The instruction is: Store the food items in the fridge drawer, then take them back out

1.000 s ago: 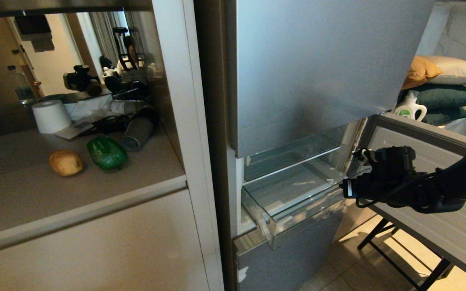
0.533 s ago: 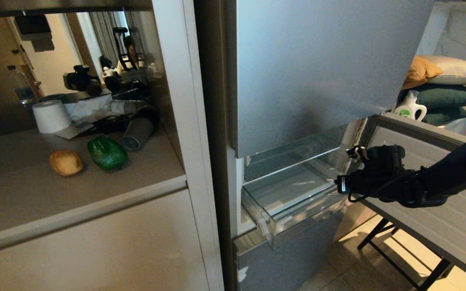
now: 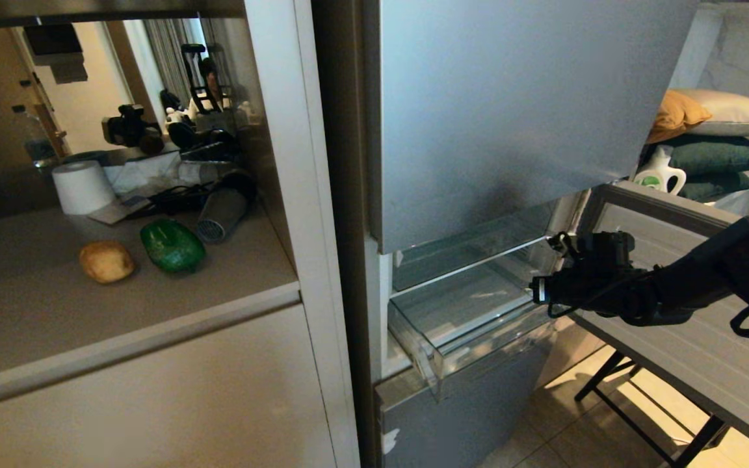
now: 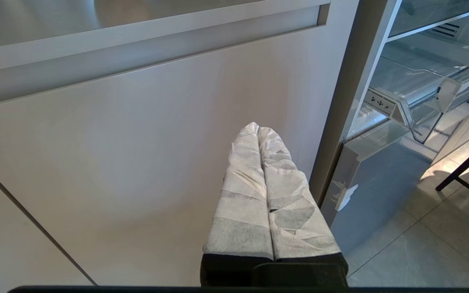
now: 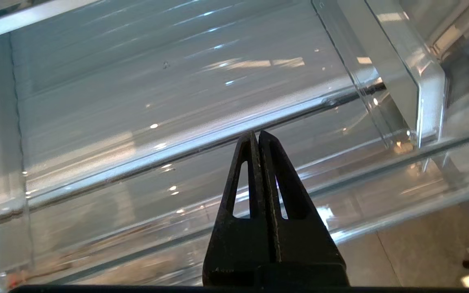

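Observation:
The food items lie on the beige counter at the left: a tan potato (image 3: 106, 261) and a glossy green pepper (image 3: 171, 246) side by side. The clear fridge drawer (image 3: 459, 312) stands pulled partway out of the silver fridge and holds nothing. My right gripper (image 3: 534, 291) hovers at the drawer's right end, shut with nothing in it. In the right wrist view its black fingertips (image 5: 257, 134) point over the drawer's rim (image 5: 202, 142). My left gripper (image 4: 257, 127), with white-wrapped fingers, is shut, empty and parked low before a beige cabinet door (image 4: 136, 162).
The open fridge door (image 3: 706, 338) lies under my right arm, with black table legs (image 3: 641, 416) below it. The upper fridge door (image 3: 511, 117) overhangs the drawer. A paper roll (image 3: 82, 187), a hair dryer (image 3: 222, 211) and cables crowd the counter's back.
My right gripper has moved left, closer to the drawer's right end, staying shut. The food items and the drawer have not moved.

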Tool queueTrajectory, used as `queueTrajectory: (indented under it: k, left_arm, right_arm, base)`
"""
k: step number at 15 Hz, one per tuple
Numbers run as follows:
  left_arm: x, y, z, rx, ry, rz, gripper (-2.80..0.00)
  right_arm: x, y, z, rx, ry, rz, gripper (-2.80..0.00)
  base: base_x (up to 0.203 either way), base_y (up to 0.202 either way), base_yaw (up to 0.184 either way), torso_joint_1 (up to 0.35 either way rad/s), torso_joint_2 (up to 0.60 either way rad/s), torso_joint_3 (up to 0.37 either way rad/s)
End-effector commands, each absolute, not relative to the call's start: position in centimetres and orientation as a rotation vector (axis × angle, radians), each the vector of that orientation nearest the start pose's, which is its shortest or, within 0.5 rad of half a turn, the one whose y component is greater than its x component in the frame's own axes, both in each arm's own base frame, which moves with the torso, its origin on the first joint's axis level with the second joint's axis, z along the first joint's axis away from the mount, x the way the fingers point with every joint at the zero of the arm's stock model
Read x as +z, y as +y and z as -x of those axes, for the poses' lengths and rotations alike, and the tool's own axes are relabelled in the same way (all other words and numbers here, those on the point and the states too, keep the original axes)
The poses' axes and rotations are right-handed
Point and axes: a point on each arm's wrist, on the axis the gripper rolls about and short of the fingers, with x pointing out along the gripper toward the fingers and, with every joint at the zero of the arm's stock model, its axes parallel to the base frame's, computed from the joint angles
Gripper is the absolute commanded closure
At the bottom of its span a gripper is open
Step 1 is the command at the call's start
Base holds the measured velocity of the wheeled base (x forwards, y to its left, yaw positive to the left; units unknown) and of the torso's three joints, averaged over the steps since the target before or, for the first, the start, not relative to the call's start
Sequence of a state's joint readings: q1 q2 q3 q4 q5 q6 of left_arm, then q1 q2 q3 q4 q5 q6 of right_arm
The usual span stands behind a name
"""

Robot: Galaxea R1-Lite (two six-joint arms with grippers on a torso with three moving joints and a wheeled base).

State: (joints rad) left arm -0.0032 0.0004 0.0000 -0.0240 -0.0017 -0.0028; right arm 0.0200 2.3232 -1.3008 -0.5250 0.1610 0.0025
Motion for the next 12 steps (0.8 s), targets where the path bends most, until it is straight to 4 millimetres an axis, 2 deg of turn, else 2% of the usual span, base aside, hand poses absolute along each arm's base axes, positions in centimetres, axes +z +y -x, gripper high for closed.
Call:
queueTrajectory:
  k: [1, 4, 12]
  left_arm:
    - [7.5, 0.0, 2.2, -0.005, -0.012, 0.003, 0.00]
    - [7.5, 0.0, 2.2, -0.005, -0.012, 0.003, 0.00]
    - [7.5, 0.0, 2.2, -0.005, -0.014, 0.003, 0.00]
  right_arm:
    - [5.6, 1.3, -45.3, 0.182, 0.502, -0.026, 0.00]
    - [5.7, 1.3, -44.9, 0.183, 0.546, -0.021, 0.00]
    - [8.2, 1.0, -43.0, 0.165, 0.663, -0.008, 0.00]
  base:
    - [0.000, 0.000, 0.000, 0.000, 0.00, 0.000]
    - [0.000, 0.000, 0.000, 0.000, 0.00, 0.000]
    - [0.000, 0.000, 0.000, 0.000, 0.00, 0.000]
